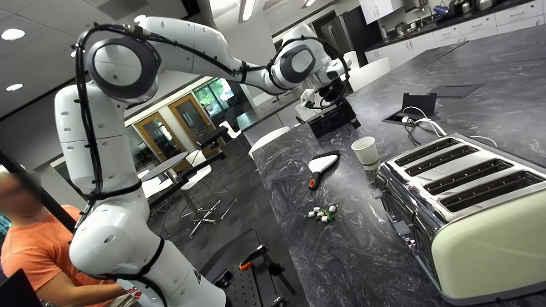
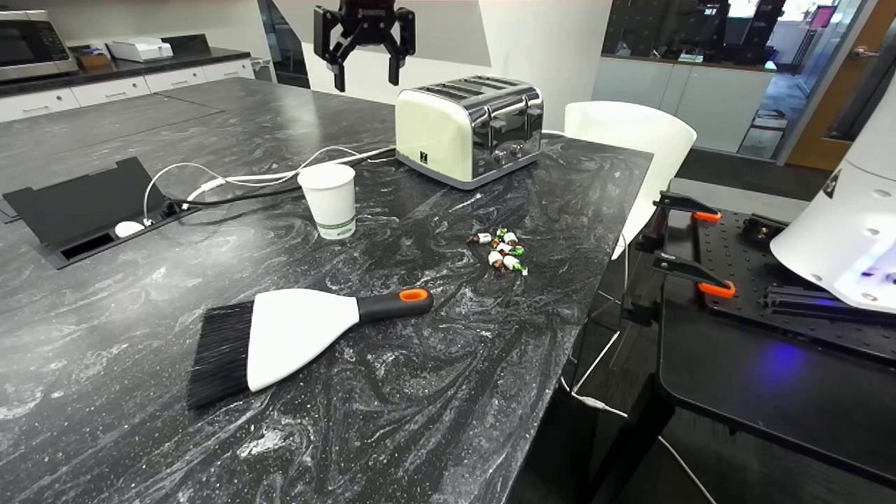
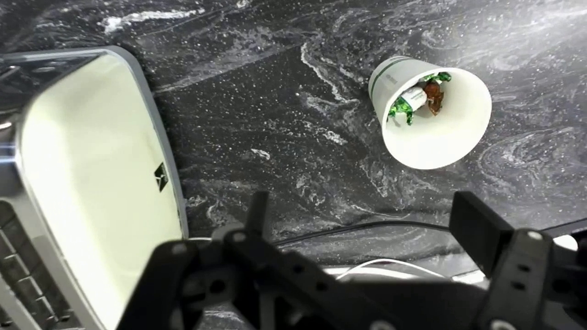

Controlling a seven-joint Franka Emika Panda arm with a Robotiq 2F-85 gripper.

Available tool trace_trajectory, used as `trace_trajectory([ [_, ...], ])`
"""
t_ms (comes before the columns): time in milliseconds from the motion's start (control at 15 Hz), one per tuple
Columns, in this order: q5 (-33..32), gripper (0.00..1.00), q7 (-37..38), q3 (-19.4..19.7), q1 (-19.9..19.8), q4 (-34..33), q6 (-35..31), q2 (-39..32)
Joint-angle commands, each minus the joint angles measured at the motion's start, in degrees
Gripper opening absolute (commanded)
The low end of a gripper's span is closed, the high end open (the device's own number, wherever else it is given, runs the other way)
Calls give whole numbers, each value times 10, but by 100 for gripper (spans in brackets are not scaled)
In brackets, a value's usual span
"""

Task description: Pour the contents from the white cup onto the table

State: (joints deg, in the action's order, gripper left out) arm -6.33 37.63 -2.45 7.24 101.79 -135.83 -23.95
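white, upright, the cup (image 2: 329, 201) stands lower than the spread, empty gripper (image 2: 367, 75) and ahead of it in the wrist view; reaching over likely precedes descent

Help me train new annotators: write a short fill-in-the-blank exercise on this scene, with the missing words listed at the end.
1. The white cup stands ____, not tipped over, with wrapped candies inside.
2. The pincer, holding nothing, is ____ rather than shut.
3. The bristles of the brush are coloured ____.
4. Seen from above, the toaster has ____ slots in its top.

Missing words: upright; open; black; four.
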Motion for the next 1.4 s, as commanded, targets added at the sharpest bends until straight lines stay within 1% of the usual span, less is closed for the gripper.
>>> trace_trajectory([
  [0, 18, 100, 1, 13, 22, -48, -11, -52],
  [467, 22, 100, 1, 26, 43, -61, -41, -107],
  [733, 22, 100, 5, 38, 53, -55, -69, -128],
  [1000, 23, 100, 9, 48, 61, -54, -79, -142],
  [1067, 19, 79, 15, 53, 67, -54, -84, -145],
  [1200, 17, 66, 16, 58, 74, -53, -91, -148],
  [1267, 19, 57, 15, 58, 75, -52, -92, -149],
  [1333, 19, 50, 16, 59, 79, -52, -94, -150],
])
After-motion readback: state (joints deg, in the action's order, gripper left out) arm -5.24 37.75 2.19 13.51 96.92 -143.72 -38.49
